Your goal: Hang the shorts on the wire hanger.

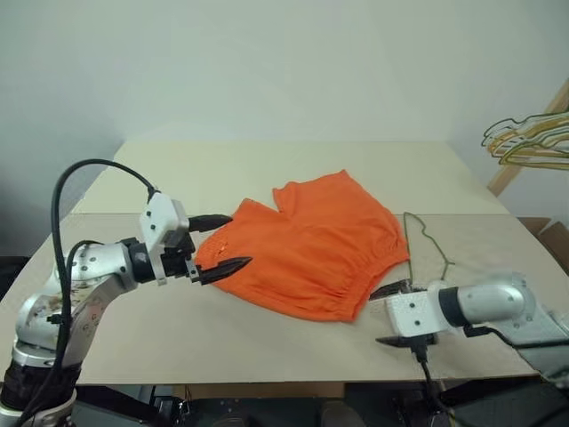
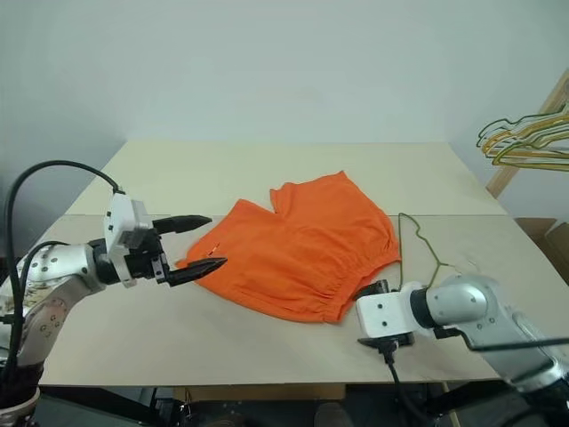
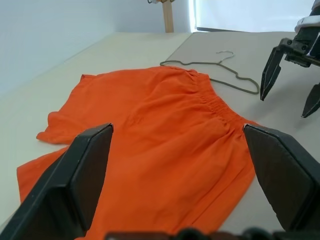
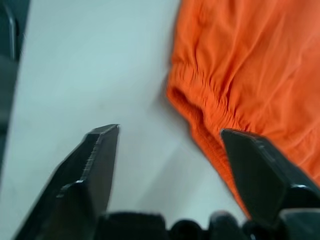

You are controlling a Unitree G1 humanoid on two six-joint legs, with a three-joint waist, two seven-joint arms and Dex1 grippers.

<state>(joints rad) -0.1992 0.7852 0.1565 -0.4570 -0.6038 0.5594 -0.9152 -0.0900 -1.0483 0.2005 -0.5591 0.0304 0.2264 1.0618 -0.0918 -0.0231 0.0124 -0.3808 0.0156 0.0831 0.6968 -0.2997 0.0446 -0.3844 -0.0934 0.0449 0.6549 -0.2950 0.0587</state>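
On the table [image 1: 267,347] the orange shorts [image 1: 307,245] lie flat with the wire hanger [image 1: 425,238] just right of their waistband, both the left gripper [image 1: 221,242] and right gripper [image 3: 290,82] spread and empty: nothing hung yet; next comes grasping hanger or waistband.

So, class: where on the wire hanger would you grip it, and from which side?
Probably the hook end of the wire hanger, from the robot's right: it lies flat and bare on the table there, whereas the shorts lie right beside its other end.
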